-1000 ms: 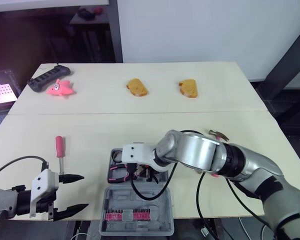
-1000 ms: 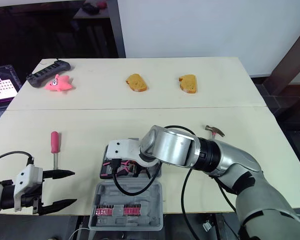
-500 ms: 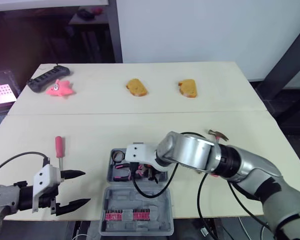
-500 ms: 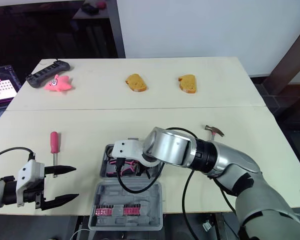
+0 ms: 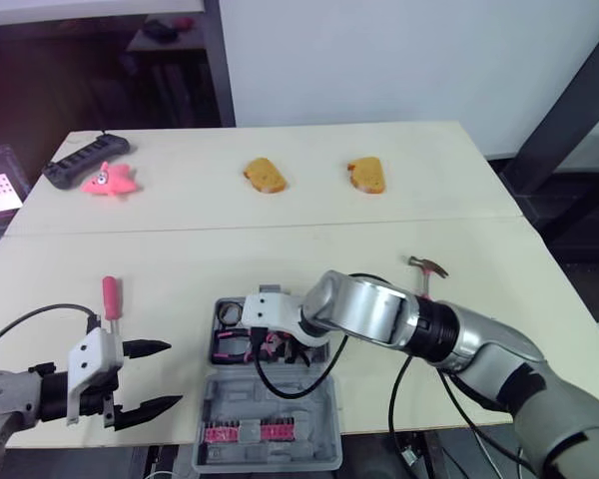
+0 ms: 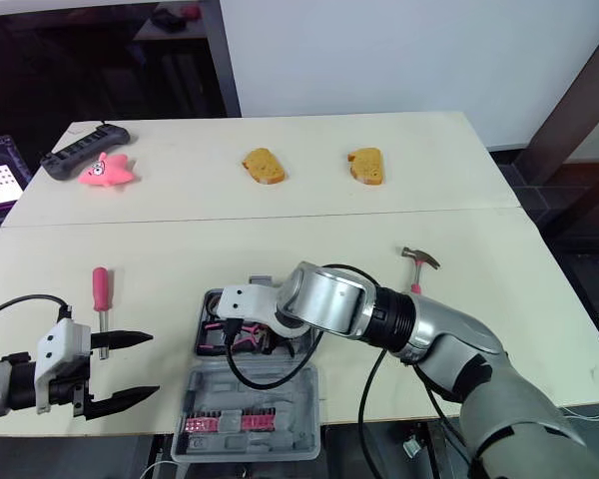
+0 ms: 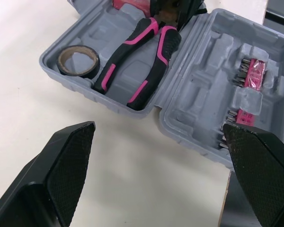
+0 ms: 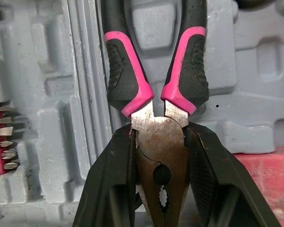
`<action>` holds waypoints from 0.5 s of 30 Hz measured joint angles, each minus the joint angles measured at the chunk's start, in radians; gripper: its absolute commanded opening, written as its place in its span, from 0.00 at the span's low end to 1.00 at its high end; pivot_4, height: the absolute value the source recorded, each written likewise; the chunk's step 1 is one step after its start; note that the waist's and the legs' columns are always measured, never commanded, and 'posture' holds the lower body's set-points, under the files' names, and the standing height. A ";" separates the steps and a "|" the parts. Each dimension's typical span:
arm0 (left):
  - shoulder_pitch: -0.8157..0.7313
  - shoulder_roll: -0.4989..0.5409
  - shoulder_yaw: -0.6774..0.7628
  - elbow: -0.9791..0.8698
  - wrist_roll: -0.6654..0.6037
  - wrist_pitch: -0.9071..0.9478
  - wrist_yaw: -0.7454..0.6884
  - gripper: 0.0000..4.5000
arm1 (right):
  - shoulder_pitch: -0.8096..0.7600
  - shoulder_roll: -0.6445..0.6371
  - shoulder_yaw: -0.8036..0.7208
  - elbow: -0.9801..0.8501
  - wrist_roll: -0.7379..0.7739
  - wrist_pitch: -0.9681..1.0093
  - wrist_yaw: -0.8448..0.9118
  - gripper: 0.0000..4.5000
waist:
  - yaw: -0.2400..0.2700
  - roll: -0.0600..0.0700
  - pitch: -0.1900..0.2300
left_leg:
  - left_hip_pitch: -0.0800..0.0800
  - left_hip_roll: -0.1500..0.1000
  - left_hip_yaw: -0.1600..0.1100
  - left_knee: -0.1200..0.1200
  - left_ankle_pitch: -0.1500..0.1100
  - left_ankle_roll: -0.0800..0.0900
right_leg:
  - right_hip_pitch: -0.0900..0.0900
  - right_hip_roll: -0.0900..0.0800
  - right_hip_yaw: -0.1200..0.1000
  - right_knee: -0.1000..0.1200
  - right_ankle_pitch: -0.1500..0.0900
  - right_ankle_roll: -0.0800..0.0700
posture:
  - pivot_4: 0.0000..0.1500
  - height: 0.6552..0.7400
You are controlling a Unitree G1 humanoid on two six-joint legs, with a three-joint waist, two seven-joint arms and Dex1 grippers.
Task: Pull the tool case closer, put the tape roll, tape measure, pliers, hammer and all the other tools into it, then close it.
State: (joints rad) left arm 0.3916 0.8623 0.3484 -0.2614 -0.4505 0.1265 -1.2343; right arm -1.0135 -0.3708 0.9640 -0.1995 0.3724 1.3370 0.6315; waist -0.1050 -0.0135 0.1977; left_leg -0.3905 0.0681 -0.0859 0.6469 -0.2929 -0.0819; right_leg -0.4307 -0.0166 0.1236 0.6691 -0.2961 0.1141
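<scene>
While R hand grips pliers in case | L hand open nr table edge

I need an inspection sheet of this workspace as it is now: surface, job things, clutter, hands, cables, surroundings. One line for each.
Surface: light table, two boards joined.
Job's things: tool case open at the near edge; tape roll, pliers and red tape measure inside; hammer and screwdriver outside, on the table.
Clutter: two bread slices, pink starfish toy and black power strip on the far board.
Hands: left hand open, holds nothing, at the near left edge; right hand shut on the pliers' head inside the case.
Cables: black cable loops from the right wrist over the case.
Surroundings: white wall behind; dark post at right.
</scene>
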 measured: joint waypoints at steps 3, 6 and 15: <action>0.006 0.000 0.000 -0.012 0.000 0.002 0.001 1.00 | 0.019 -0.002 0.000 0.006 -0.017 -0.030 0.005 0.45 | 0.000 0.000 0.000 | 0.000 0.000 0.000 0.000 0.000 0.000 | 0.000 0.000 0.000 0.000 0.000 0.000 | 1.00 1.00; 0.002 0.000 0.001 -0.017 -0.007 0.012 0.007 1.00 | 0.035 0.000 0.000 0.013 -0.047 -0.057 0.002 0.69 | 0.001 0.000 0.000 | 0.000 0.000 0.000 0.000 0.000 0.000 | 0.000 0.000 0.000 0.000 0.000 0.000 | 1.00 1.00; -0.016 0.002 0.001 -0.014 -0.012 0.021 0.006 1.00 | 0.053 0.028 -0.118 0.033 -0.050 -0.063 0.025 0.82 | 0.006 0.000 0.000 | 0.000 0.000 0.000 0.000 0.001 -0.001 | 0.001 0.000 0.000 0.000 0.000 0.000 | 1.00 1.00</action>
State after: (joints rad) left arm 0.3761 0.8640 0.3494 -0.2759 -0.4622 0.1471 -1.2278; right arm -0.9605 -0.3423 0.8459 -0.1666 0.3222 1.2742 0.6562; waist -0.0991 -0.0134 0.1977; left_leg -0.3904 0.0680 -0.0864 0.6471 -0.2922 -0.0832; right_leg -0.4301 -0.0167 0.1235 0.6692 -0.2961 0.1141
